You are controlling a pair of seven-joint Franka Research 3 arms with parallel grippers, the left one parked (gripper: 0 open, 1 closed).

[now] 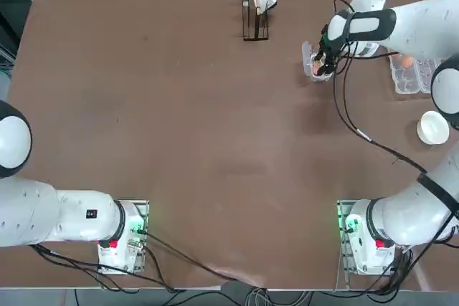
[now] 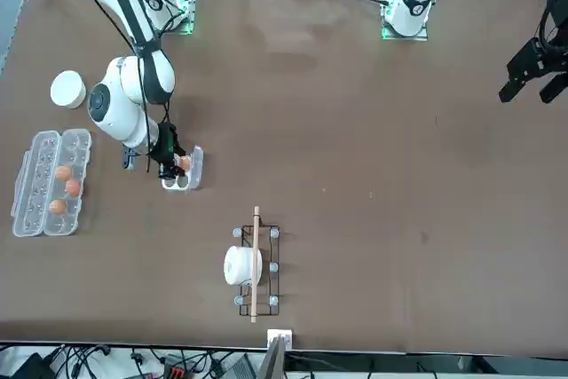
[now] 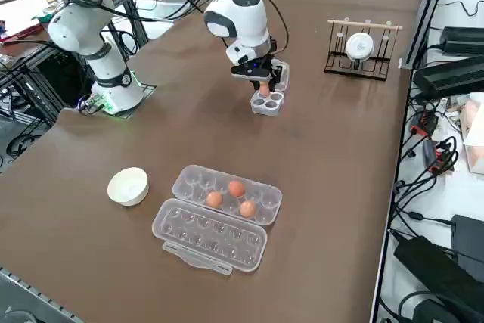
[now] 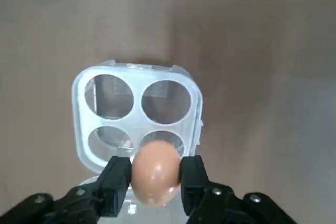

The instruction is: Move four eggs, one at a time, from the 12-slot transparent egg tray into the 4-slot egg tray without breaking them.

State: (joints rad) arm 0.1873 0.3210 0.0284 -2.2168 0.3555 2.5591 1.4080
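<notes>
Stretching across every view is the brown table (image 1: 186, 141), and the right arm (image 3: 238, 13) reaches out over its far side, away from the bases. Next in size comes the long egg tray (image 3: 227, 194), lying open near the table's right edge with its clear lid (image 3: 209, 236) folded flat beside it. Three eggs (image 3: 237, 187) sit in its cups, close together around the middle of the tray. A white bowl (image 3: 128, 185) stands just beside this tray, on the side nearer the robot. Well apart from all that, a black wire rack (image 2: 256, 265) with a wooden rod across it holds a white cup (image 2: 240, 265) at the table's far edge.

Smaller again is the four-cup tray (image 4: 137, 119), set on the table between the rack and the long tray. Its lid is open, and three of the four cups are empty as seen from the wrist camera. The right gripper (image 4: 156, 174) hangs directly above this tray, pointing down, its two black fingers (image 4: 116, 179) pressed against either side of a single orange-brown egg (image 4: 155, 171). That egg sits at the near pair of cups, its lower end down in the right one, still held between the fingers
</notes>
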